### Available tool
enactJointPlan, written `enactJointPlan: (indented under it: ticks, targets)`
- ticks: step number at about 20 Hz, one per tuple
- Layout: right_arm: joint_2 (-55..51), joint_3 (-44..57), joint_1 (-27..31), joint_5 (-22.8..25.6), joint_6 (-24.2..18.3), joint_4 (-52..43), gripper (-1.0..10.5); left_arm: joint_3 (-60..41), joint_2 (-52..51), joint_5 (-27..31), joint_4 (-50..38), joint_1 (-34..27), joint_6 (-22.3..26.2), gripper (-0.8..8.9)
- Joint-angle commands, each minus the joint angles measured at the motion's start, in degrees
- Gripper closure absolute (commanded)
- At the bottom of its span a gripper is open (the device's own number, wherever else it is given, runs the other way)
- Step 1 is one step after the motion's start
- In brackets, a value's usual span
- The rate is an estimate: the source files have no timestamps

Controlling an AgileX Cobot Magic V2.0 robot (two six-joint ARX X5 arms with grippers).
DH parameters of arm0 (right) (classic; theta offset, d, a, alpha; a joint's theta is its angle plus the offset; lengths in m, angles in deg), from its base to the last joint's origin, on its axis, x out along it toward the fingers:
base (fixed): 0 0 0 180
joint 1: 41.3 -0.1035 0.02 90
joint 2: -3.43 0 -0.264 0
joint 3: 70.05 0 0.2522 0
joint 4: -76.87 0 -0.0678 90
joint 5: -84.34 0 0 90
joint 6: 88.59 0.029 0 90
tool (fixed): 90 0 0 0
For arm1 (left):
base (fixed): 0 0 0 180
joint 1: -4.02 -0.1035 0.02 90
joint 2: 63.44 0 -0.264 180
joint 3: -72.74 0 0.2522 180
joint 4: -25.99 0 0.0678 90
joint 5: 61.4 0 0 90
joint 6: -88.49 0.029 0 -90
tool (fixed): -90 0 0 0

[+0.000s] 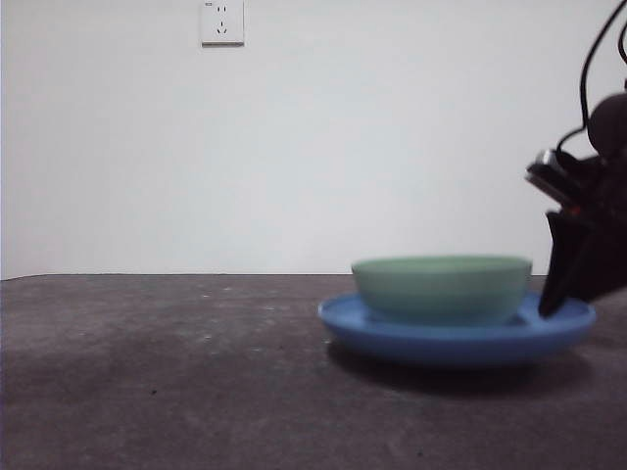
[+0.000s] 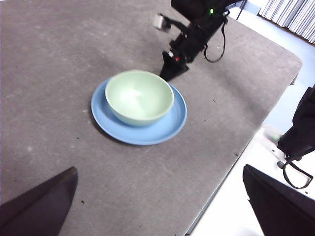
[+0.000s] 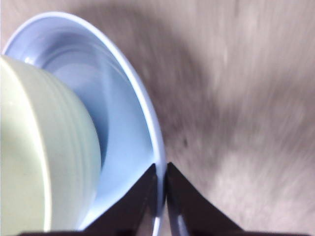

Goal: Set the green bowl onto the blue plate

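The right gripper had its two black jaws pressed nearly together over the rim of the blue plate, pinching it. The green bowl sat upright, mouth up, inside the plate, clear of those jaws. The left gripper hung well back from both, jaws spread wide and empty. The plate was held just above a grey, speckled table, whose edge ran near the plate on one side, with broad bare surface on the other. Behind stood a plain white wall with a socket.
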Motion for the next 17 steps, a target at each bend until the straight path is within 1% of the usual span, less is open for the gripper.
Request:
enactJointPlan:
  ticks: [1,3,6,10,13,17]
  targets:
    - [0.26,-4.96,-1.62,-0.22,2.16,2.23,9.3,0.52,0.24,-0.33,-0.68,0.37,-0.15,2.47]
    - [0.26,-7.30,-4.83,0.31,4.00,2.16,9.3,0.52,0.24,-0.33,-0.70,0.37,-0.15,2.47]
    - [0.33,-7.78,-11.10,1.25,7.69,-0.44,9.3,0.52,0.24,-0.33,-0.70,0.37,-0.15,2.47]
    - [1.11,-7.78,-18.56,2.99,9.73,-3.13,9.3,0.52,0.24,-0.33,-0.68,0.37,-0.17,2.47]
    - [2.12,-7.78,-21.00,3.17,10.67,-4.42,9.3,0.52,0.24,-0.33,-0.70,0.37,-0.20,2.47]
    - [5.90,-7.78,-21.97,3.19,10.58,-5.11,9.3,0.52,0.24,-0.33,-0.70,0.37,-0.20,2.47]
